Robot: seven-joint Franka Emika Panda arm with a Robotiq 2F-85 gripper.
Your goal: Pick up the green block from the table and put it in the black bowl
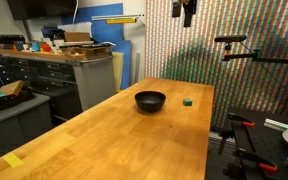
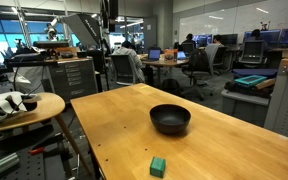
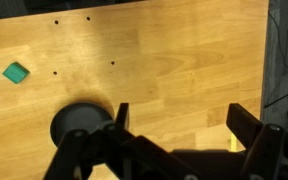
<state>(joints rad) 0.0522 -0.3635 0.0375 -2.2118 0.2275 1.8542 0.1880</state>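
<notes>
At nine o'clock in an exterior view I see a grey workbench (image 1: pixel 36 72) with drawers, and a cardboard box (image 1: pixel 76 37) on top. A speckled, many-coloured wall (image 1: pixel 214 35) fills one to two o'clock. In an exterior view, a round wooden side table (image 2: pixel 44 106) sits at nine o'clock and a grey bin (image 2: pixel 252 82) at three.

bench (image 1: pixel 104 130): light-brown wood, butcher-block strips, smooth varnished sheen | black bowl (image 2: pixel 170 119): smooth, matt, no bright highlights on rim | green block (image 2: pixel 158 166): dark green, matt, material unclear | gripper (image 3: pixel 179 118): matt black, metal or plastic not discernible | workbench (image 1: pixel 44 72) at 10 o'clock in an exterior view: grey metal drawers
</notes>
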